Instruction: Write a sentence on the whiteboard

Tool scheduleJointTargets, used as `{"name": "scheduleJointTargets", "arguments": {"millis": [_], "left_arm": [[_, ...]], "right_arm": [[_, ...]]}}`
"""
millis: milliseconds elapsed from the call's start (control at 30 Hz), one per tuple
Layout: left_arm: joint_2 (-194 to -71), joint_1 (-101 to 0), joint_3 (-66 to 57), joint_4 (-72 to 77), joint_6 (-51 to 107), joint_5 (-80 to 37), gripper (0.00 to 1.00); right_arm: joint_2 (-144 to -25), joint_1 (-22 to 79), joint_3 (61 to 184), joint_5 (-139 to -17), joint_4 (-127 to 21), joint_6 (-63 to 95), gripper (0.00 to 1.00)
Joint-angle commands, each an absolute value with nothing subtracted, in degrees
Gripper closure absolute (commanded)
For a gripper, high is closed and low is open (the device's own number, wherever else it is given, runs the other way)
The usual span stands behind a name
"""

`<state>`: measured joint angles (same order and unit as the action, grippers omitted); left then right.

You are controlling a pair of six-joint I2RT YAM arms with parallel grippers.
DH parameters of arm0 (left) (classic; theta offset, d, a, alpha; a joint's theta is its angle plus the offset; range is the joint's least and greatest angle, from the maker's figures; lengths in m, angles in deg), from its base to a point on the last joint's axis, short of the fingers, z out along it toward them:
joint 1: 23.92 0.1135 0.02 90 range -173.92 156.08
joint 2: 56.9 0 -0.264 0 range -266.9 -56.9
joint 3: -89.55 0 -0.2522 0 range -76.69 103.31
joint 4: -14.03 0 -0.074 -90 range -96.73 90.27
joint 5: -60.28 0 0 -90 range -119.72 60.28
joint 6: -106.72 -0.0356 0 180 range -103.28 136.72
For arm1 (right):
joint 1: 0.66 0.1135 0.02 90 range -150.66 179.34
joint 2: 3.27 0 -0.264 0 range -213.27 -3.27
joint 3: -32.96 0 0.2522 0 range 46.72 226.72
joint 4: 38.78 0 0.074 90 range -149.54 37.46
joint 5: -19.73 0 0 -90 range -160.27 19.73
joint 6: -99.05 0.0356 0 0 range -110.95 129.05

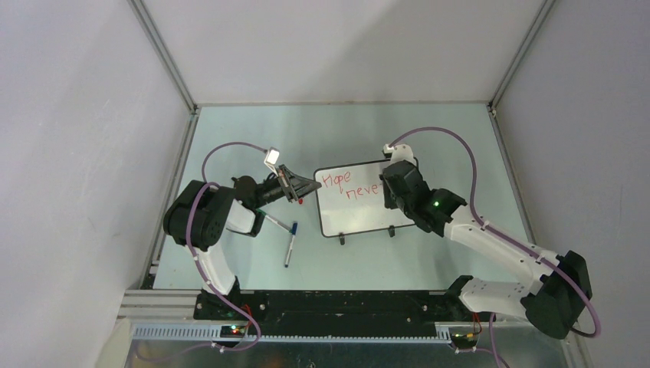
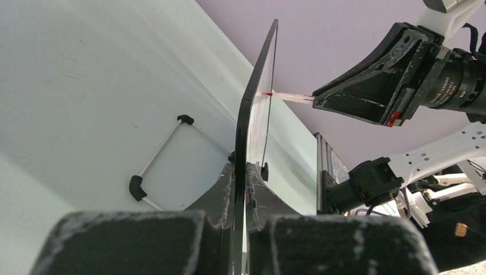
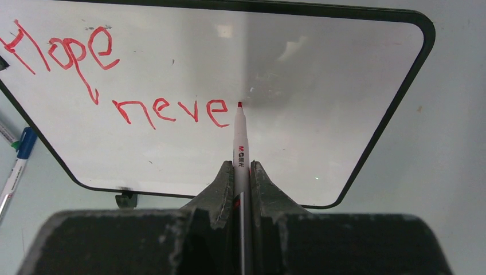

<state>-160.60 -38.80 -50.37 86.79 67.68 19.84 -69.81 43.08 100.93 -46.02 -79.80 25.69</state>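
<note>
The whiteboard (image 1: 356,211) is held above the table, white with a thin black frame. The sentence (image 1: 349,184) in red reads "Hope neve" in two stepped lines, also clear in the right wrist view (image 3: 114,74). My left gripper (image 1: 313,186) is shut on the board's left edge; in the left wrist view its jaws (image 2: 240,172) pinch the edge-on board (image 2: 255,114). My right gripper (image 1: 392,182) is shut on a red marker (image 3: 239,137). The marker's tip rests on the board (image 3: 321,86) just right of the last "e". The marker (image 2: 292,97) and right gripper (image 2: 367,97) also show in the left wrist view.
A blue-capped pen (image 1: 290,245) and a white marker with a green cap lie left of the board, near my left arm. The board's two black feet (image 1: 342,239) point toward the near edge. Grey enclosure walls with metal rails surround the table.
</note>
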Motion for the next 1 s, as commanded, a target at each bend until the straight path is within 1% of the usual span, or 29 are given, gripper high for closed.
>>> {"name": "scheduleJointTargets", "arguments": {"millis": [0, 967], "left_arm": [[-159.91, -39.67, -50.77, 88.16, 65.83, 21.16, 1.0], [-159.84, -39.72, -50.76, 88.15, 65.85, 21.25, 1.0]], "right_arm": [[-70.9, 42.81, 102.44, -45.05, -78.06, 25.27, 1.0], [-69.61, 44.54, 100.62, -44.75, -82.84, 27.92, 1.0]]}}
